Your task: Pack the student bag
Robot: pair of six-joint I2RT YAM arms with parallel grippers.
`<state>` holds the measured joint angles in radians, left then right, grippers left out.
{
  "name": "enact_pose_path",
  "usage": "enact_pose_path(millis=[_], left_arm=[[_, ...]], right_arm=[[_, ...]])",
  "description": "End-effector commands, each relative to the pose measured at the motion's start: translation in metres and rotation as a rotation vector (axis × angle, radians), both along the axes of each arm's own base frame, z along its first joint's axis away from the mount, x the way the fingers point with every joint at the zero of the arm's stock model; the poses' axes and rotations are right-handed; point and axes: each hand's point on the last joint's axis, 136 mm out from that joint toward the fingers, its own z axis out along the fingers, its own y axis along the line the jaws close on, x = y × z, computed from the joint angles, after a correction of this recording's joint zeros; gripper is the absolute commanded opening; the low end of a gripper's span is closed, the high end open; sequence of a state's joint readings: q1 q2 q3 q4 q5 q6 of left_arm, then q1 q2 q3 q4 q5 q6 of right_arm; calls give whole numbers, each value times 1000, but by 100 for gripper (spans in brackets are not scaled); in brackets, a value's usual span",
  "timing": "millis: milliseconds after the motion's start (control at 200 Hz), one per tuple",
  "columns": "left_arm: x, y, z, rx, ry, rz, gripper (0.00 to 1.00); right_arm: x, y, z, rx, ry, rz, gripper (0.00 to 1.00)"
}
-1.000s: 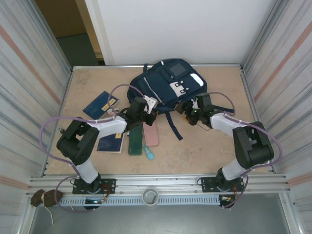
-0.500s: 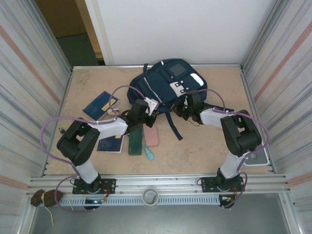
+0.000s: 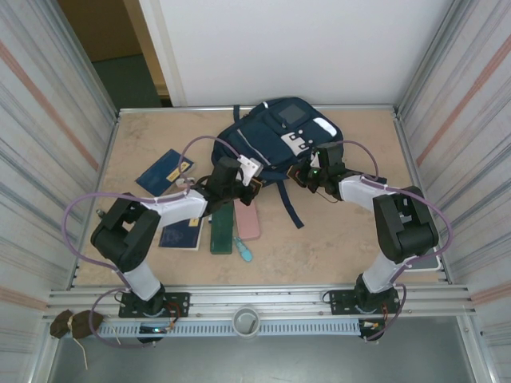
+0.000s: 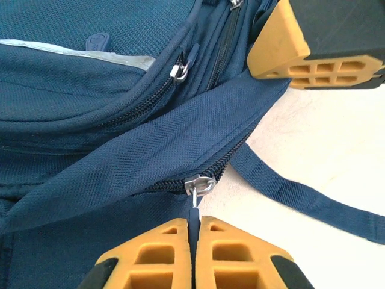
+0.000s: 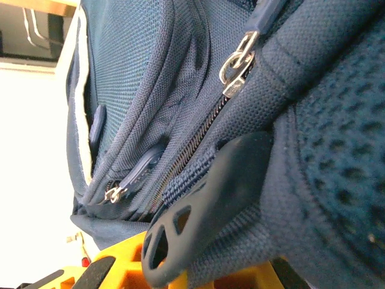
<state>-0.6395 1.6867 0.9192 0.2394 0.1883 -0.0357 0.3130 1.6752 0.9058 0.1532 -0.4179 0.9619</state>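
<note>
The student bag point(image 3: 275, 132) is lying flat at the far centre of the tan desk point(image 3: 152, 136), long axis running near left to far right, straps trailing toward the near side. The left claw point(image 4: 194, 233) is pinching a zipper pull point(image 4: 200, 184) tight at the bag's near edge, while the right claw point(image 3: 308, 174), standing wide a second ago, is now clamping shut on the bag's near-right fabric. Ribbed metal walls point(image 3: 56, 120) are flanking the desk; a white wall point(image 3: 319, 48) is closing its far end.

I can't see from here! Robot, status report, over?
Left gripper shut on zipper pull. Right gripper shut on bag. Books lie beside bag.
</note>
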Motion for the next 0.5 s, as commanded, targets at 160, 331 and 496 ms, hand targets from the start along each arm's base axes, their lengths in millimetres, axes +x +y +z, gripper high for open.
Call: enact_pose_path(millis=[160, 331, 496], left_arm=[[-15, -42, 30, -72, 13, -52, 0], [-17, -62, 32, -87, 4, -75, 0], [-16, -54, 34, -95, -7, -58, 0]], right_arm=[[17, 15, 35, 125, -99, -100, 0], [10, 32, 43, 152, -109, -79, 0], [9, 12, 34, 132, -95, -126, 0]])
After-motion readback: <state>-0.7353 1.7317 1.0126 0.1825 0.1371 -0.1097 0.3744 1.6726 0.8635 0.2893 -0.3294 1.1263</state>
